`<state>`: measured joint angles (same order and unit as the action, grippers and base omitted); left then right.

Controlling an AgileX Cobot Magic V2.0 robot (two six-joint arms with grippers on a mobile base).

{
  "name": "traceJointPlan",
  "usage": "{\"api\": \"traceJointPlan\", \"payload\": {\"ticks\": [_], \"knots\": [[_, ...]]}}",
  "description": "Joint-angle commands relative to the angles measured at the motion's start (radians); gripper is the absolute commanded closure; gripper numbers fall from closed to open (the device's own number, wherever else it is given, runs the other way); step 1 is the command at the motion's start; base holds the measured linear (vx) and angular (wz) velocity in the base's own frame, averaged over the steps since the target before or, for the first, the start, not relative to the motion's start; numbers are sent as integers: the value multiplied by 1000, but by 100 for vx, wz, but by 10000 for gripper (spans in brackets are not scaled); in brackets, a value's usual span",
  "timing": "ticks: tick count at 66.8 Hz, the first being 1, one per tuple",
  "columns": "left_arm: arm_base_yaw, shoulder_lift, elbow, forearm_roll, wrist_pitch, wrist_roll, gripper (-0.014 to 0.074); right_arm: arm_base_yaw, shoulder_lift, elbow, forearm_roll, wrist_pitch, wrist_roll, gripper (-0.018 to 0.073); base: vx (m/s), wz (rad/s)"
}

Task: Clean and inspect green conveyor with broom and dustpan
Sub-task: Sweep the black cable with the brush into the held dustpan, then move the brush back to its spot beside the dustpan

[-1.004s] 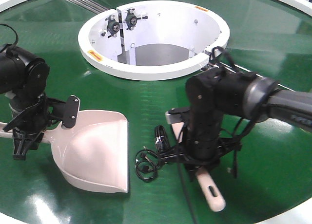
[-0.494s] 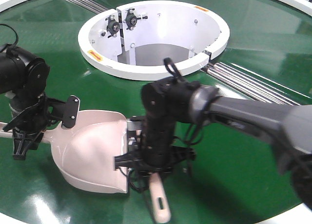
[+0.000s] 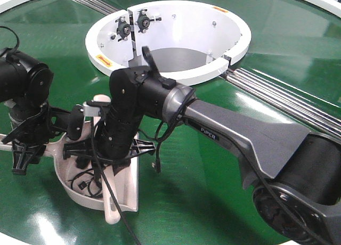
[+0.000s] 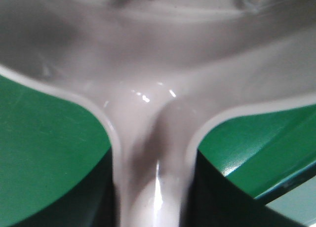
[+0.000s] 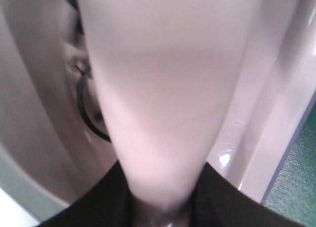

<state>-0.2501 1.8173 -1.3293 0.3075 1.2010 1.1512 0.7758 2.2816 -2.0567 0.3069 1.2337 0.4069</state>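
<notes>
Sweep step: right end effector (image 3: pixel 112 152) pinching the broom (image 3: pixel 111 212) inside the dustpan (image 3: pixel 127 194) at the green conveyor (image 3: pixel 181 202) front-left edge, left end effector (image 3: pixel 27 149) pinching the pan handle, black cable (image 3: pixel 85 185) in the pan; next probably lift the broom clear.

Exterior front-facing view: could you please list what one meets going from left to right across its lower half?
Black left gripper → wide beige-pink plastic dustpan → grey forearm of the right arm. The right gripper and the beige-pink broom overlap the dustpan, so they are left out.
</notes>
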Motion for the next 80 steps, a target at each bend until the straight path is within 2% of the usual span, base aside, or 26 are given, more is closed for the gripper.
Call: {"api": "traceJointPlan", "payload": {"ticks": [1,14,23,40,54,61,70,80], "knots": [[-4,-42,-28,9,46,-5,603,-6,-85,-37,-4,57,-18,562,0,0],[-4,-42,-28,9,46,-5,603,-7,-115,-32,-61,57,-24,562,0,0],[-4,-42,-28,9,46,-5,603,-19,-161,35,-122,57,-19,561,0,0],[-4,-42,-28,9,46,-5,603,-131,-315,268,-128,57,-73,561,0,0],[-4,-42,-28,9,46,-5,603,-240,-439,459,-219,57,-101,561,0,0],[-4,-42,-28,9,46,-5,603,-296,-489,552,-255,57,-151,561,0,0],[-4,-42,-28,9,46,-5,603,-368,-550,661,-255,52,-251,561,0,0],[-4,-42,-28,9,46,-5,603,-451,-603,762,-255,7,-316,561,0,0]]}}
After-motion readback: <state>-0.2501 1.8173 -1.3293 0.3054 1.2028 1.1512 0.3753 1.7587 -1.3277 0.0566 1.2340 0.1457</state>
